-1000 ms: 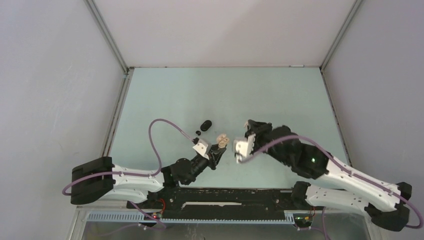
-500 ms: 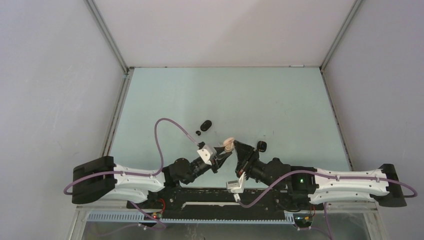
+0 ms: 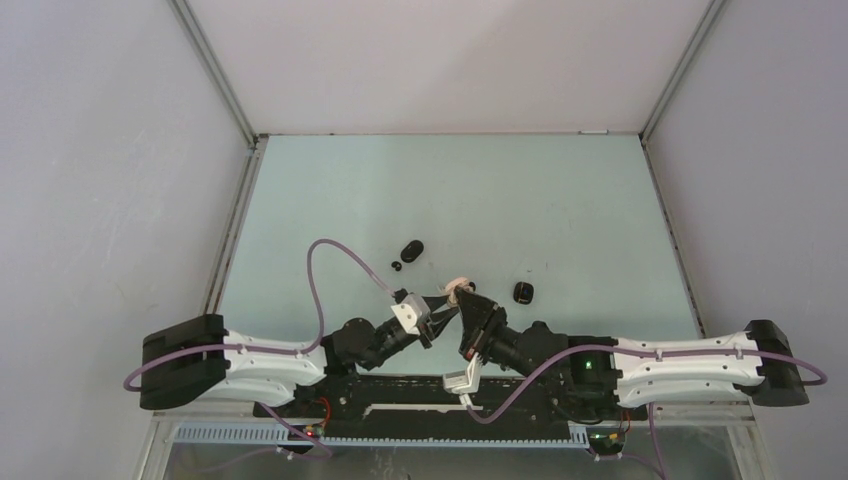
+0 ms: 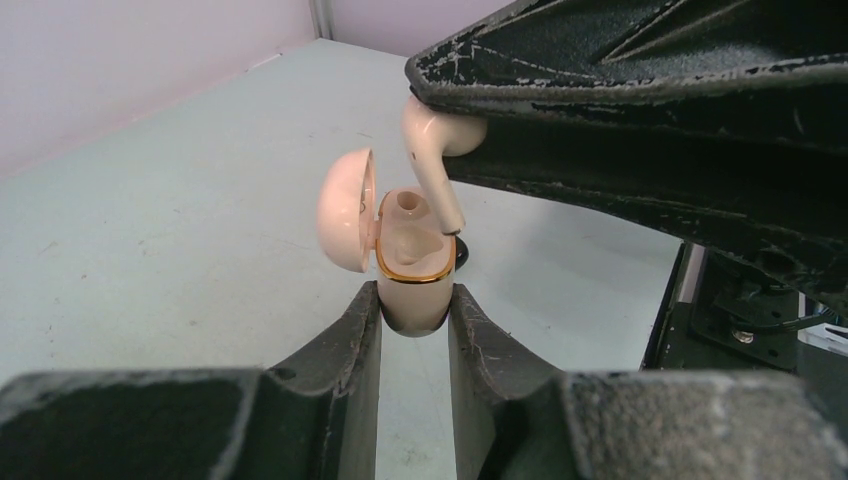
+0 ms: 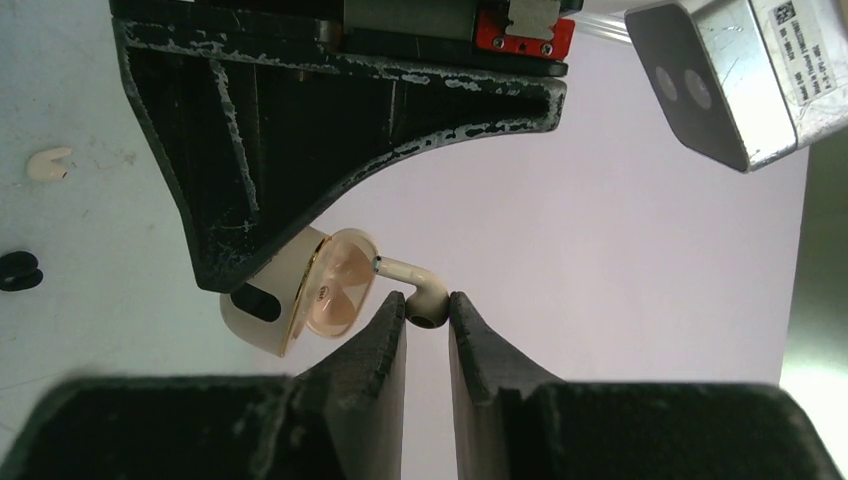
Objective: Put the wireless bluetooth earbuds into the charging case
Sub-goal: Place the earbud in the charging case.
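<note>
Here, farthest left on the pale green desk (image 3: pixel 450 190), an oval black case (image 3: pixel 411 249) lies with a tiny black bud (image 3: pixel 397 266) just beside it, toward the arms; whether that case is open cannot be told from above.

Next comes the left end effector (image 4: pixel 413 296), its two black fingers clamped on the lower body of a cream pebble-shaped charging case (image 4: pixel 413 268) with a gold rim. The case is held upright off the desk, and its domed lid (image 4: pixel 345 210) is swung open to the left. Inside, a round socket shows at the far end of the moulded interior.

Right of it, touching close, the right end effector (image 5: pixel 427 302) is pinched shut on the rounded head of a cream plastic earbud (image 5: pixel 412 288). In the left wrist view the earbud's stem points down over the open case, its tip at the gold rim; whether it has entered a socket cannot be told. The right end effector's broad black fingers crowd the space above the case.

The right wrist view also shows a second cream earbud (image 5: pixel 48 163) lying loose on the desk.

Further right, apart from both arms, sits a black rounded piece (image 3: pixel 523 292), too small to identify.
</note>
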Controlling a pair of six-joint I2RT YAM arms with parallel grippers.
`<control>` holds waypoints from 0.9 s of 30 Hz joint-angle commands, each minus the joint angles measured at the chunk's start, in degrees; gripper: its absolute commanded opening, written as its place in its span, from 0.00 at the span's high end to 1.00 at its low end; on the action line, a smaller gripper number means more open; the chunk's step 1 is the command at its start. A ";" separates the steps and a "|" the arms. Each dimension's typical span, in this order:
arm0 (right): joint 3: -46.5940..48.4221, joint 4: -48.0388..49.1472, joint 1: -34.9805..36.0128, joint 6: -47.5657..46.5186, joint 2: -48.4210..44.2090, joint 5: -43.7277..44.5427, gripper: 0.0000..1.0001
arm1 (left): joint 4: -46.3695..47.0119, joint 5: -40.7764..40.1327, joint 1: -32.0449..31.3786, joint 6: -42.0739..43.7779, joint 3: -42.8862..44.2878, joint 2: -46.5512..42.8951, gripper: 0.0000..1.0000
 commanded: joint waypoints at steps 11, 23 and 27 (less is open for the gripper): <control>-2.79 4.59 -1.17 -5.07 0.41 -0.14 1.00 | 4.61 2.04 -0.53 1.21 -0.67 -1.26 1.00; -3.74 4.45 -2.69 -5.66 1.18 -0.87 1.00 | 5.60 2.70 -0.67 1.13 -0.72 -0.56 1.00; -4.07 5.00 -2.76 -6.22 1.42 -1.24 1.00 | 5.65 2.55 -0.66 0.99 -0.51 -0.30 1.00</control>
